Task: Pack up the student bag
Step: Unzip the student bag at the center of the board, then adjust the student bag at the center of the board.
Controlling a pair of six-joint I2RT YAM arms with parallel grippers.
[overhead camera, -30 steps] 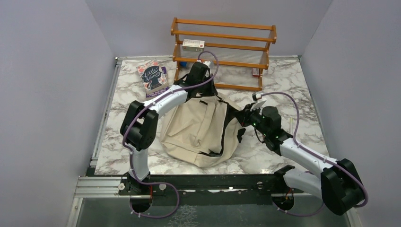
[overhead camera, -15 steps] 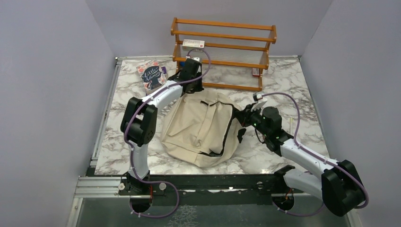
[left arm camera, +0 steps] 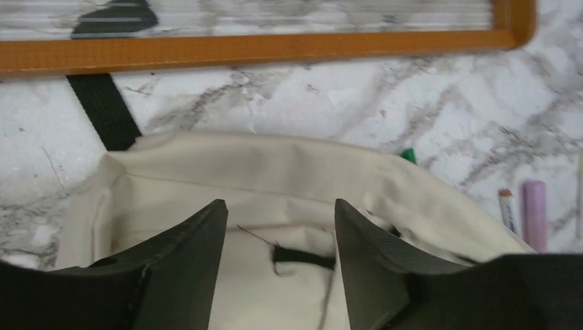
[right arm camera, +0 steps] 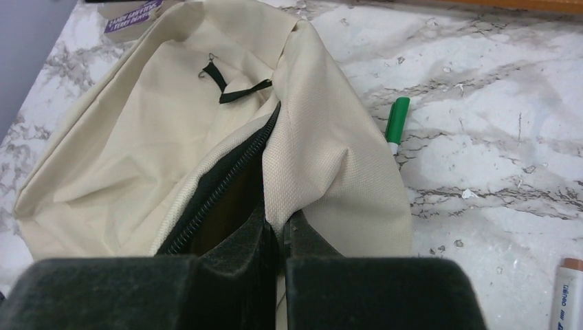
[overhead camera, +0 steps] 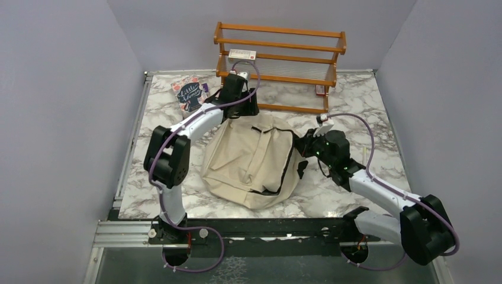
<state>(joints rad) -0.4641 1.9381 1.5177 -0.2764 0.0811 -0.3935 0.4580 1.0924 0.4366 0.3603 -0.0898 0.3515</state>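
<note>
On the table (overhead camera: 355, 100), seen from above, one bag (overhead camera: 251, 160) lies slumped in the middle. It is cream canvas with black trim, and a black zipper (overhead camera: 289, 163) curves down its right side. Behind it stands one wooden rack (overhead camera: 278, 44) with two boxes on its shelves. Two stacked books lie at the far left. The left end effector (overhead camera: 245, 109) hangs over the bag's far edge, between bag and rack; from here we cannot tell how wide it stands. The right end effector (overhead camera: 301, 147) meets the bag's right edge.

From the left wrist, we see the left end effector (left arm camera: 278, 254) spread, its two fingers (left arm camera: 185, 261) apart with nothing between them, above the bag (left arm camera: 261, 172). The bag's cream rim folds across the middle of the view. One black strap (left arm camera: 103, 110) runs from the bag to the rack (left arm camera: 275, 49), whose orange bottom rail crosses the top. On the table (left arm camera: 330, 103) to the right we count three writing things. A green marker (left arm camera: 409, 155) is mostly hidden behind the bag, and a white pen (left arm camera: 507, 210) and a lilac pen (left arm camera: 535, 213) lie side by side.

From the right wrist, the right end effector (right arm camera: 280, 240) is pressed together, pinching the bag (right arm camera: 137, 151) by the cream fabric beside its open zipper (right arm camera: 220, 185). Dark lining shows in the gap. The marker (right arm camera: 397, 120) lies on the table (right arm camera: 495, 137) just beside the bag. The white pen (right arm camera: 567, 295) sits in the lower right corner, apart from the marker. A corner of one book (right arm camera: 130, 8) peeks in at the top edge.
</note>
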